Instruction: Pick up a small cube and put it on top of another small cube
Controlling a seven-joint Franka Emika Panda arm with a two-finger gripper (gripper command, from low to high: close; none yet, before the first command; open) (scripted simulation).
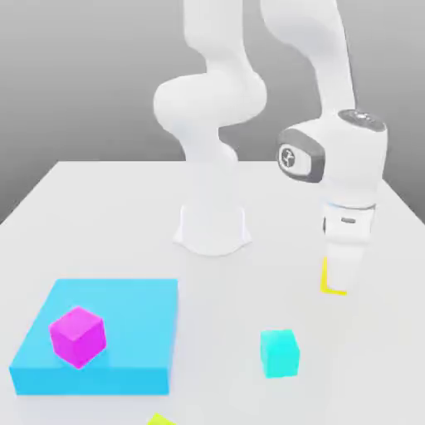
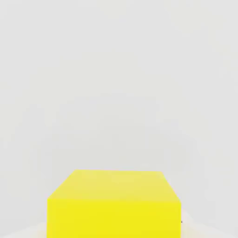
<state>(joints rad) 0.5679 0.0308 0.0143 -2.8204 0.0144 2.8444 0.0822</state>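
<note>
The small yellow cube point(image 1: 326, 278) sits on the white table point(image 1: 100, 207) at the exterior view's right, and my gripper point(image 1: 344, 286) is closed tight around it, covering most of it. The cyan cube point(image 1: 279, 353) lies nearby toward the front, with the magenta cube point(image 1: 78, 335) on a blue slab point(image 1: 124, 332) well apart at the left.

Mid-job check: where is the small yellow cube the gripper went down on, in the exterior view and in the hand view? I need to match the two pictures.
Exterior view: the yellow cube shows at the exterior view's right, mostly hidden behind the gripper, up and right of the cyan cube.
Hand view: the yellow cube sits close in front of the camera.
Shared landmark: the white table around the cube.
</note>
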